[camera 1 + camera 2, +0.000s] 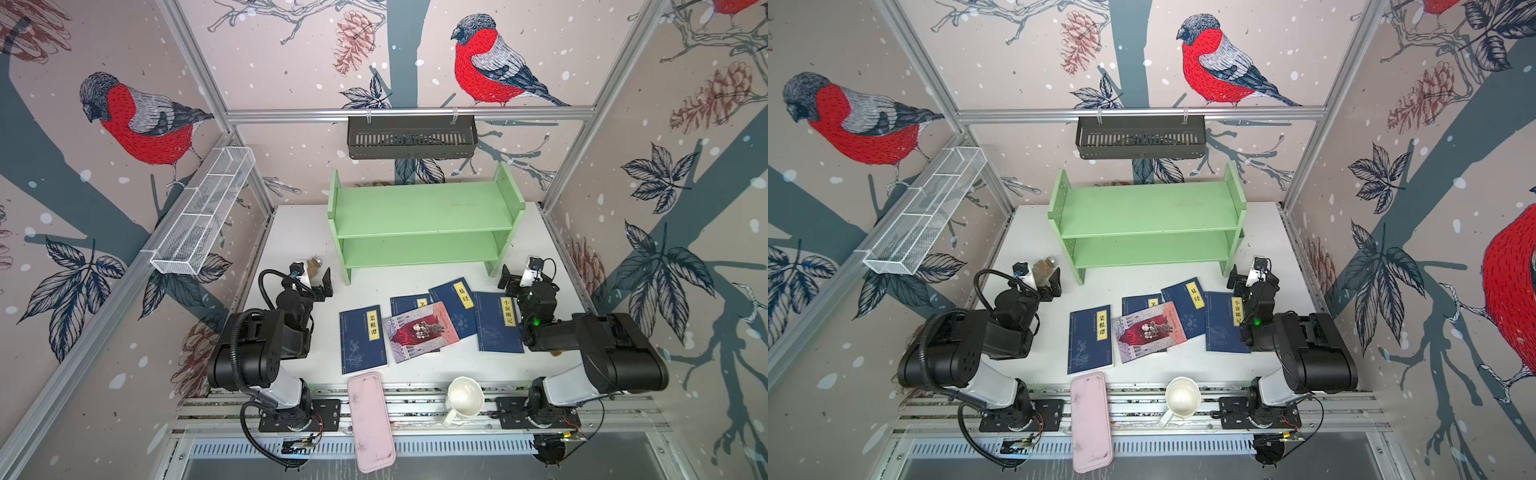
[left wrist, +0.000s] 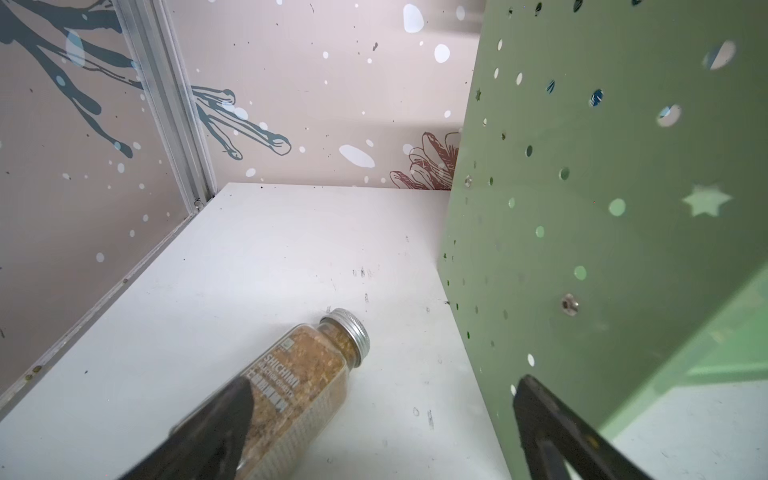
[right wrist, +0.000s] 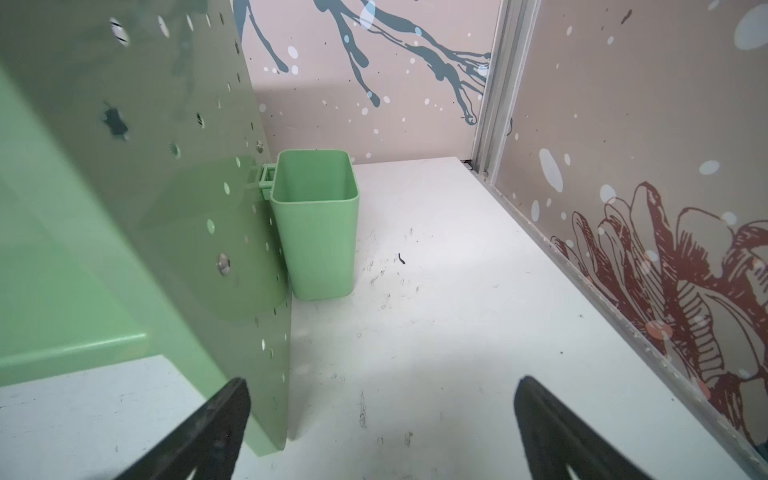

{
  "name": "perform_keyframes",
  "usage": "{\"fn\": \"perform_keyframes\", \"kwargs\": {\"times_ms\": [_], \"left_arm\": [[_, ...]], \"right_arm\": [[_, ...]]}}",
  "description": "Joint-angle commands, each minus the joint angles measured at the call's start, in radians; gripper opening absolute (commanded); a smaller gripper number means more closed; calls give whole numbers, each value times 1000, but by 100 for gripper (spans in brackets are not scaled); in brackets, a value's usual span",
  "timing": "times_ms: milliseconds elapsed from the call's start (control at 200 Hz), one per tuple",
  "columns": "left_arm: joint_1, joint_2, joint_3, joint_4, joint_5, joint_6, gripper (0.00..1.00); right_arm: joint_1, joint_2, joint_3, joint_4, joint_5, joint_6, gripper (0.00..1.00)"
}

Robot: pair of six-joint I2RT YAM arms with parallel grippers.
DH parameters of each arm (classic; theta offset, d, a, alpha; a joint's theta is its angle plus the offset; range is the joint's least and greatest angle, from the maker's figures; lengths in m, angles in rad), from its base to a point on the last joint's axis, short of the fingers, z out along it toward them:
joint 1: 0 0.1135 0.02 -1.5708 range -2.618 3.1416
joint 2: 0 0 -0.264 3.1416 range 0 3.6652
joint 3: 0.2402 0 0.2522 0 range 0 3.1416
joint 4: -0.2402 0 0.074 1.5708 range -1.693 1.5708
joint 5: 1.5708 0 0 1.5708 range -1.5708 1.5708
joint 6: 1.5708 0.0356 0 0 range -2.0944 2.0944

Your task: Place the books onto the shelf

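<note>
Starting the first pick-up; no book raised, nothing placed.

Locate all five books lying flat near the front edge of the table (image 1: 299, 232), between the two arms. Locate the shelf (image 1: 424, 220) at the back edge, both tiers bare.

Check left gripper (image 2: 384, 386): jaws wide apart, holding nothing, parked by the shelf's left front leg, close to a spice jar (image 2: 307, 374) lying on its side toward the left edge.

Check right gripper (image 3: 382, 382): jaws wide apart, holding nothing, parked off the shelf's right side panel, toward the right edge.

Next move, as judged:
- Turn either gripper back toward the front edge and down over a free book.
- Prefer the left-most navy book (image 1: 363, 340), apart from the rest, for the left arm.
- Alternatively, take the right-most navy book (image 1: 496, 322) with the right arm.
- Lift the red-and-grey book (image 1: 419, 332) before the partly covered navy book (image 1: 409, 303) beneath it.
- Expect difficulty pinching thin covers lying flat; probably lever up an edge first.
- Avoid the pink case (image 1: 370, 419) and white cup (image 1: 465, 395) at the front edge.
</note>
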Motion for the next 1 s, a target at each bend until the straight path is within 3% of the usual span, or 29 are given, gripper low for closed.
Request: {"fn": "perform_keyframes", "kwargs": {"times_ms": [0,990], "left_arm": [[0,-1,4,27,-12,17,98],[-17,-3,21,-6,-36,32,98]], "right_arm": [[-1,-2,3,31,-4,-8,100],[-5,-4,2,31,-13,-5,100]]}}
